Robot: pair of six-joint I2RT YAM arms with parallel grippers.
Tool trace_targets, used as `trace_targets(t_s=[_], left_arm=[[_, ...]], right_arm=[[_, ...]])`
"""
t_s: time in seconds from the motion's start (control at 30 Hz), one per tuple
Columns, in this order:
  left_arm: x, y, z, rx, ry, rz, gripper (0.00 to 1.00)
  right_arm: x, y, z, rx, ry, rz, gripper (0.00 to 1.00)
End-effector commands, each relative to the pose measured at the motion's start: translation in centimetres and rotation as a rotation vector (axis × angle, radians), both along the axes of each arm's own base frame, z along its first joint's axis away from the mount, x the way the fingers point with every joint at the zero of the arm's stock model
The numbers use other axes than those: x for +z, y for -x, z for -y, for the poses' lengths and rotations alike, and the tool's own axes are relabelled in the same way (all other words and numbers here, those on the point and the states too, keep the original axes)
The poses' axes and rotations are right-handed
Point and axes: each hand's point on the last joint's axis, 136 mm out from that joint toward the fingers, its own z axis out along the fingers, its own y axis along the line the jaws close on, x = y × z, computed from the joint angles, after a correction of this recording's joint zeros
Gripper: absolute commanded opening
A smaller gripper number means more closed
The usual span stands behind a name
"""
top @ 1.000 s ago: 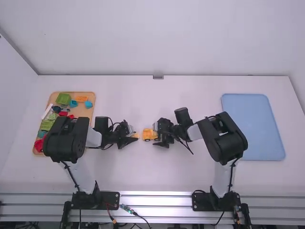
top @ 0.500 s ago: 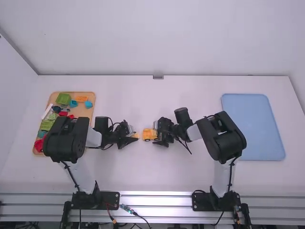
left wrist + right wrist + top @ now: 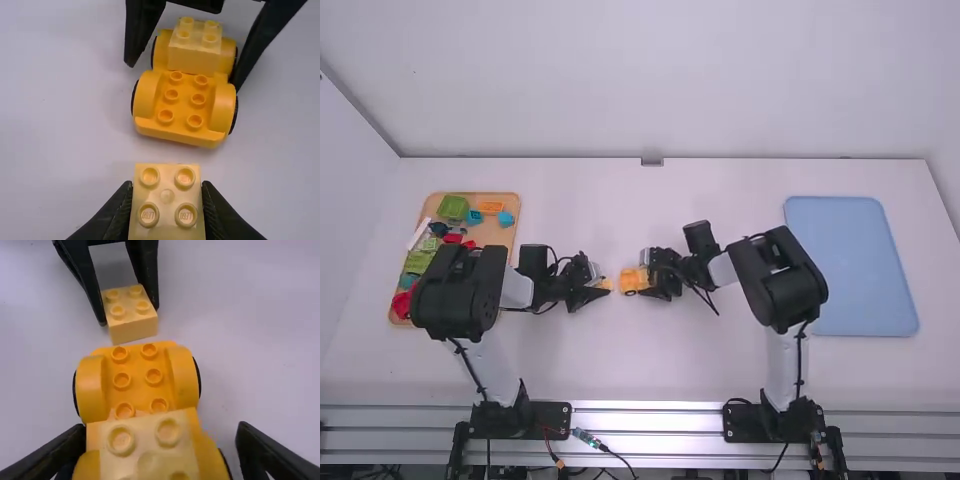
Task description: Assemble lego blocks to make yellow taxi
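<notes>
On a white tabletop, with twelve o'clock pointing away from the two robot arms, a yellow taxi takes shape between them. The orange-yellow wheeled base sits near the middle of the work area, its six bare studs facing up beside a pale yellow block mounted across one end.

At the base's nine o'clock, the left end effector grips a second pale yellow block, a four-stud piece, its fingers pressed against two opposite sides. The gripped block is just beside the taxi base but apart from it, its studs upward.

At three o'clock, the right end effector is open, its fingers spread on either side of the base at the end bearing the mounted block.

Farther off, at nine o'clock from the taxi, a wooden tray holds loose pieces: a green block at the tray's twelve o'clock, an orange block at one o'clock and a red piece toward seven, partly hidden by the left arm. A light blue tray lies well apart at three o'clock from the taxi.
</notes>
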Motion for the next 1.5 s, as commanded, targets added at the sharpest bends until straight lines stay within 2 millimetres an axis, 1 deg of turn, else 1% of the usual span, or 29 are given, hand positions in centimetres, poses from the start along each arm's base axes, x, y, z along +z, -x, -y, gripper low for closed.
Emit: trace_targets(t_s=[0.0, 0.03, 0.07, 0.2, 0.23, 0.27, 0.3, 0.33, 0.37, 0.4, 0.43, 0.53, 0.67, 0.77, 0.87, 0.93, 1.0, 1.03, 1.07, 1.1, 1.13, 1.2, 1.3, 1.33, 1.37, 1.47], left_arm=[[0.0, 0.0, 0.4, -0.022, 0.009, 0.006, 0.15], [0.1, 0.0, 0.4, -0.022, 0.009, 0.009, 0.14], [0.1, 0.0, 0.4, -0.022, 0.009, 0.01, 0.13], [0.3, -0.5, 0.4, -0.008, 0.018, 0.0, 0.12], [0.6, -0.9, 0.4, 0.004, 0.027, -0.009, 0.07], [0.6, -0.9, 0.4, 0.004, 0.027, -0.009, 0.07], [0.9, -1.2, 0.5, 0.009, 0.039, -0.014, 0.02], [1.2, -1.6, 0.3, 0.012, 0.043, -0.005, 0.02], [1.3, -1.6, 0.3, 0.01, 0.045, -0.005, 0.02], [1.7, -1.6, 0.5, -0.003, 0.059, 0.006, 0.02], [2.1, -1.7, 0.7, -0.013, 0.072, 0.015, 0.02], [3.0, -1.9, 1.2, -0.037, 0.093, 0.035, 0.02], [3.4, -1.8, 1.2, -0.04, 0.095, 0.045, 0.02], [3.7, -1.5, 1.2, -0.045, 0.1, 0.044, 0.02], [4.3, -1.1, 1.4, -0.05, 0.095, 0.05, 0.02], [4.8, -0.9, 1.5, -0.064, 0.087, 0.064, 0.02], [5.0, -0.6, 1.8, -0.076, 0.083, 0.069, 0.01], [5.4, -0.2, 2.4, -0.103, 0.074, 0.083, 0.02], [5.4, -0.1, 2.5, -0.107, 0.074, 0.083, 0.02], [5.7, 0.3, 3.1, -0.135, 0.069, 0.096, 0.02], [5.7, 0.4, 3.4, -0.143, 0.068, 0.099, 0.02], [5.8, 0.5, 3.9, -0.158, 0.065, 0.106, 0.02], [5.4, 0.3, 4.3, -0.155, 0.032, 0.096, 0.02], [5.3, 0.3, 4.5, -0.156, 0.019, 0.087, 0.01], [5.1, 0.3, 4.7, -0.158, 0.007, 0.078, 0.02], [5.1, 0.3, 5.0, -0.164, -0.003, 0.063, 0.02]], right_arm=[[-0.1, -0.3, 0.3, -0.003, -0.014, -0.021, 0.62], [-0.2, -0.2, 0.3, -0.004, -0.016, -0.018, 0.52], [-0.2, -0.2, 0.3, -0.003, -0.015, -0.016, 0.5], [-0.3, 0.0, 0.3, -0.001, -0.009, -0.03, 0.5], [-0.3, 0.1, 0.3, 0.003, -0.007, -0.028, 0.5], [-0.3, 0.1, 0.3, 0.003, -0.007, -0.028, 0.5], [-0.4, 0.1, 0.4, 0.007, -0.005, -0.025, 0.49], [-0.4, 0.1, 0.4, 0.006, -0.004, -0.027, 0.48], [-0.4, 0.1, 0.4, 0.006, -0.004, -0.027, 0.47], [-0.4, 0.2, 0.4, 0.007, -0.004, -0.031, 0.47], [-0.6, 0.4, 0.5, 0.007, 0.001, -0.039, 0.44], [-0.7, 0.4, 0.6, 0.017, 0.006, -0.028, 0.45], [-0.7, 0.5, 0.5, 0.009, 0.011, -0.04, 0.45], [-0.9, 0.7, 0.7, 0.012, 0.018, -0.05, 0.45], [-1.0, 0.8, 0.8, 0.016, 0.022, -0.051, 0.42], [-1.0, 0.6, 1.1, 0.008, 0.022, -0.051, 0.36], [-1.0, 0.4, 1.3, -0.005, 0.022, -0.062, 0.36], [-1.0, 0.3, 1.5, -0.029, 0.021, -0.09, 0.38], [-1.0, 0.2, 1.5, -0.033, 0.021, -0.093, 0.38], [-1.2, 0.3, 1.7, -0.041, 0.025, -0.115, 0.42], [-1.2, 0.4, 1.8, -0.042, 0.029, -0.121, 0.43], [-1.5, 0.7, 2.1, -0.046, 0.038, -0.146, 0.45], [-1.8, 1.5, 2.4, -0.034, 0.056, -0.174, 0.46], [-2.0, 2.0, 2.5, -0.022, 0.067, -0.181, 0.48], [-2.1, 2.4, 2.6, -0.015, 0.075, -0.194, 0.53], [-2.1, 2.4, 2.8, -0.036, 0.095, -0.218, 0.61]])
